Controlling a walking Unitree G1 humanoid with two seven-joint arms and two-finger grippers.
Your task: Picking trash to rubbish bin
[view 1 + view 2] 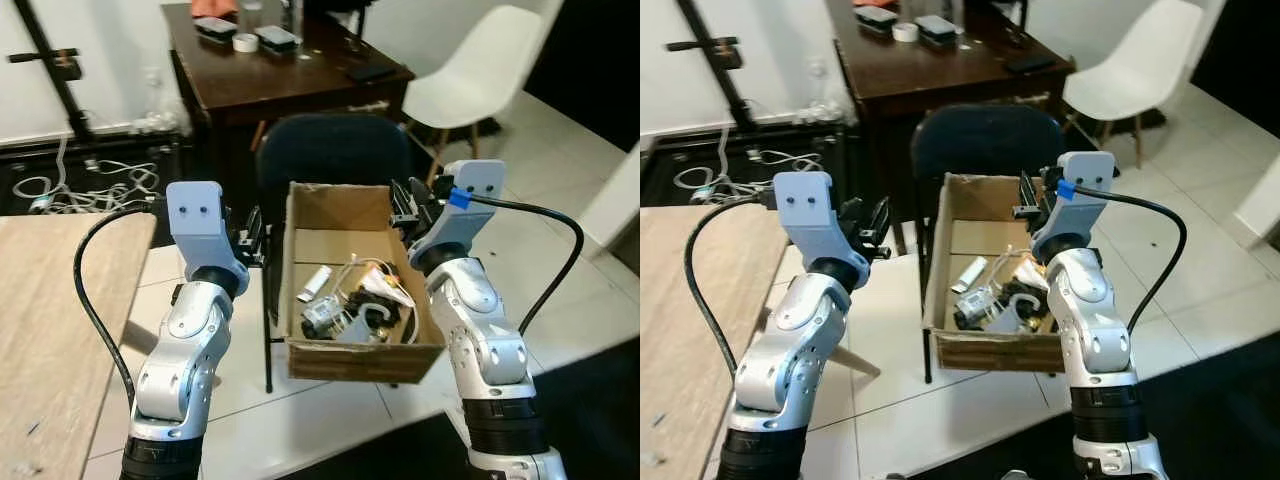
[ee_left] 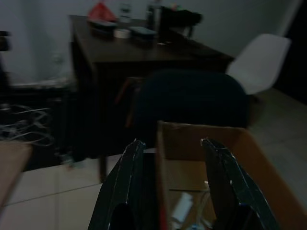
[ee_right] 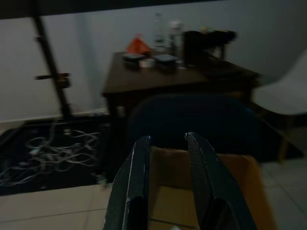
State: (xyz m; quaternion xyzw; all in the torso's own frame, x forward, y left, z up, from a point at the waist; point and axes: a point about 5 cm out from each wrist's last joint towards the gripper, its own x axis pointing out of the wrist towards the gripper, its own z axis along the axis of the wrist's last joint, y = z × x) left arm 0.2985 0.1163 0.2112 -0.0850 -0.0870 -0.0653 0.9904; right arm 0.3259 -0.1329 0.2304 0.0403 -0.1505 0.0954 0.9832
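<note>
Both grippers are in the air near a cardboard box (image 1: 345,300), one on each flank. The left gripper (image 2: 172,158) is in the air to the left of the box: in its wrist view the cardboard edge shows beyond the two black fingers, with a clear gap between them, so it looks spread and not clenched on the wall. The right gripper (image 3: 167,143) is in the air above the box, its two fingers a little apart with the far cardboard wall seen between them; whether they pinch anything I cannot tell.

Inside the box lies a heap of trash (image 1: 350,305): a small white tube-like piece, tangled white wires and some dark and grey scraps, gathered toward the near end. The box rests on a dark chair (image 1: 330,150), whose backrest rises just behind it. Beyond stands a dark brown desk (image 1: 290,70) carrying a roll of tape and a few flat items. A white chair (image 1: 480,75) stands to the right, on a tiled floor (image 1: 560,280). A pale wooden surface (image 1: 50,330) lies at the robot's left.
</note>
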